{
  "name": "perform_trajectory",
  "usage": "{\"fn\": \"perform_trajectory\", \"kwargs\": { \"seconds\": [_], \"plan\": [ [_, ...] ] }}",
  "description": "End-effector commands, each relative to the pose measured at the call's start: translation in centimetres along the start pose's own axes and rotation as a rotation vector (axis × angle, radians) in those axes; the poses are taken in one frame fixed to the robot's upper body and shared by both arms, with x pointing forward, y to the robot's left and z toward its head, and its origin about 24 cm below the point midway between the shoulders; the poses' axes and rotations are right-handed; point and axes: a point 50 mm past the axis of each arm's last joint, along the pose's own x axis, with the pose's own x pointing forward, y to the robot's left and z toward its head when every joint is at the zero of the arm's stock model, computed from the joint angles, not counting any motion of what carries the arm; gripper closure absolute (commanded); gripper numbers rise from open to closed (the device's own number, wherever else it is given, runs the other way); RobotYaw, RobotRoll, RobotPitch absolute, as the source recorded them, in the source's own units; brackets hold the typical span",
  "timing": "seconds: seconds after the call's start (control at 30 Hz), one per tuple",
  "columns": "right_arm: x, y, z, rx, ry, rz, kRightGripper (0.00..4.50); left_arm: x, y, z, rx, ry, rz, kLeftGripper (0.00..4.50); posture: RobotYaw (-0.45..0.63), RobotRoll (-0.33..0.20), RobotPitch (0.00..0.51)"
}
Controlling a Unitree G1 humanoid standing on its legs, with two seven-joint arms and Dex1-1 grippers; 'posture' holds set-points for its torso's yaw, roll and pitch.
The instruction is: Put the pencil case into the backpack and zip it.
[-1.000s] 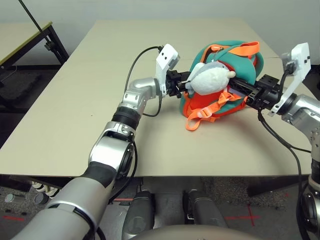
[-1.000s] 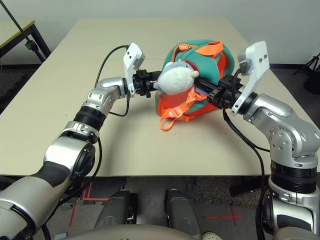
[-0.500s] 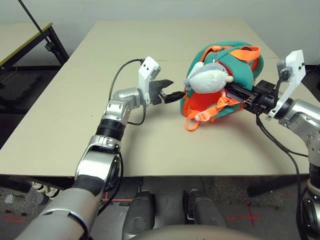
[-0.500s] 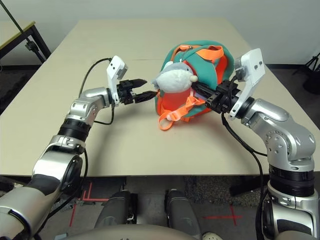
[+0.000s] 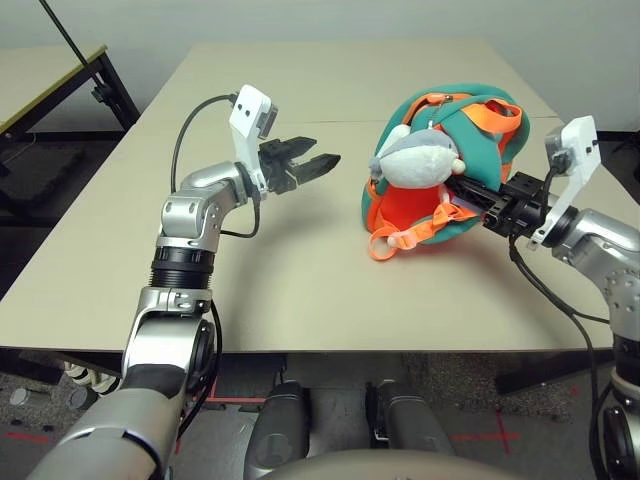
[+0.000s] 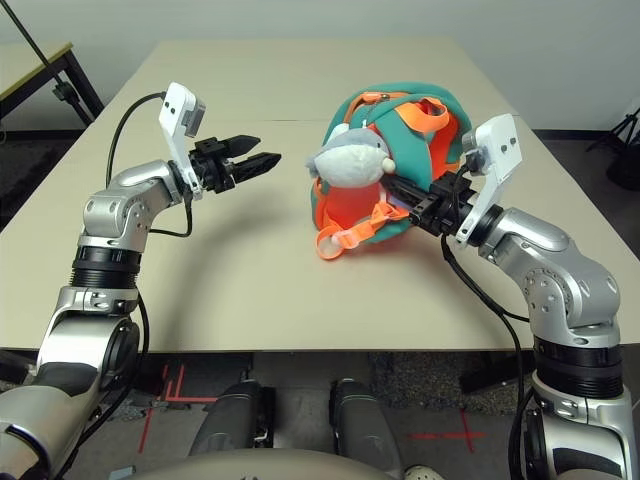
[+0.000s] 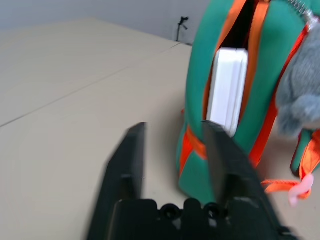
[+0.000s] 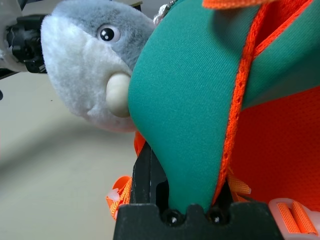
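- the backpack (image 5: 484, 145) sits on the bench (image 5: 300, 280), right of centre in the upper half of the head view, its teal and orange fabric slumped and creased.
- the pencil case (image 7: 227, 90) is inside the backpack; its white edge shows through the gap between two orange trims in the left wrist view.
- the left pincer (image 5: 327, 148) is above the bench, left of centre in the upper part of the head view, well apart from the backpack; its two black fingers stand apart with nothing between them.
- the right pincer (image 5: 455, 184) reaches in from the right of the head view and is closed on the backpack's teal fabric.
- the plush shark (image 5: 418, 160) hangs against the front of the backpack, near the right pincer.
- orange straps (image 5: 410, 236) trail onto the bench below the shark.
- another table (image 5: 40, 80) stands at the upper left.
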Motion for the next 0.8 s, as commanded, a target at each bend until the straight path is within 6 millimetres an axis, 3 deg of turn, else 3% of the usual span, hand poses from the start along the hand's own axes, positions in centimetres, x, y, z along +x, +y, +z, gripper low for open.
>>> {"fn": "perform_trajectory", "kwargs": {
  "seconds": [0.03, 0.1, 0.13, 0.33, 0.8],
  "plan": [
    [0.0, 0.2, -0.5, 0.003, 0.011, 0.011, 4.42, 1.4, -0.6, -0.4, -0.009, 0.010, -0.051, 3.57, 0.07, 0.000, 0.048],
    [-0.2, 0.2, -0.5, 0.003, 0.012, 0.008, 4.42, 2.1, -0.9, -0.6, -0.005, 0.014, -0.065, 4.40, 0.06, 0.000, 0.045],
    [-0.2, 0.3, -0.6, 0.003, 0.014, 0.006, 4.42, 2.5, -1.1, -0.8, 0.004, 0.019, -0.074, 4.50, 0.06, 0.000, 0.045],
    [-0.3, 0.4, -0.7, 0.003, 0.013, -0.001, 4.42, 4.7, -2.1, -1.5, 0.013, 0.026, -0.126, 4.50, 0.05, 0.000, 0.045],
    [-0.5, 0.4, -0.6, -0.005, 0.003, -0.007, 4.42, 7.0, -2.9, -2.9, -0.017, 0.030, -0.167, 4.50, 0.04, 0.000, 0.034]
  ]
}}
